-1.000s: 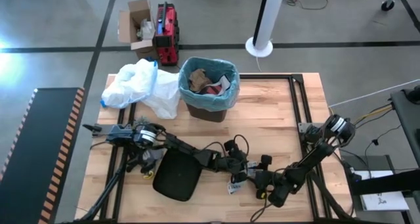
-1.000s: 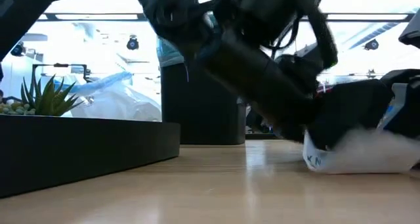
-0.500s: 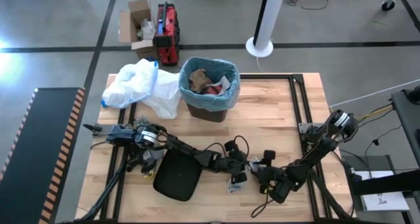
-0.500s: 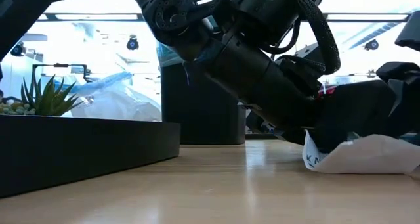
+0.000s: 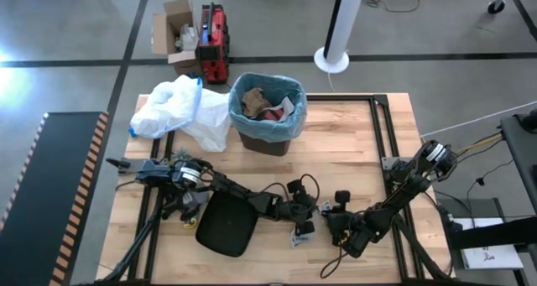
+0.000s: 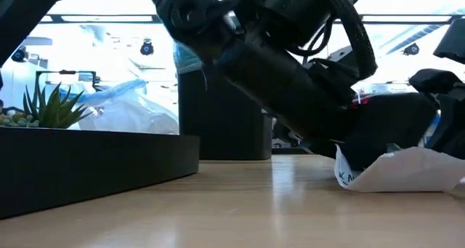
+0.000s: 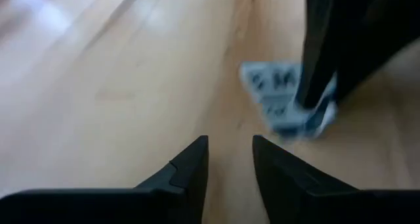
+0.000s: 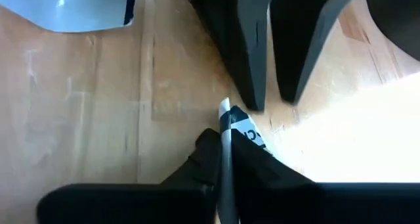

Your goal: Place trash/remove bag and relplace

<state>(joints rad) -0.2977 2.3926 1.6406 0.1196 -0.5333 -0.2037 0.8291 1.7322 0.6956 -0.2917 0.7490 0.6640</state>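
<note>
A small white printed wrapper (image 5: 298,236) lies near the table's front edge, between my two grippers. My right gripper (image 8: 226,135) is shut on it. My left gripper (image 7: 230,142) stands open just left of it, its fingers pointing at the wrapper (image 7: 289,99) with nothing between them. At the table's far side stands the dark bin (image 5: 267,139), lined with the light-blue bag (image 5: 252,122), with brown paper and other trash (image 5: 256,97) inside. My right gripper pinches a thin raised edge of the wrapper (image 8: 225,112) between its two fingers, coming slanting down from the table's right. The held part stands up as a peak (image 6: 407,153), while the wrapper's lower edge (image 6: 378,186) rests on the table.
An empty black tray (image 5: 226,223), with a green plant (image 6: 47,106) behind it, sits close to the left of the grippers. A white plastic bag (image 5: 180,110) lies at the far left beside the bin. Bare wood stretches between the bin and the grippers.
My right gripper has rolled a little at the wrapper. The wrapper, which was bunched low under the gripper, now has one part drawn up into a peak while its lower edge stays on the table.
</note>
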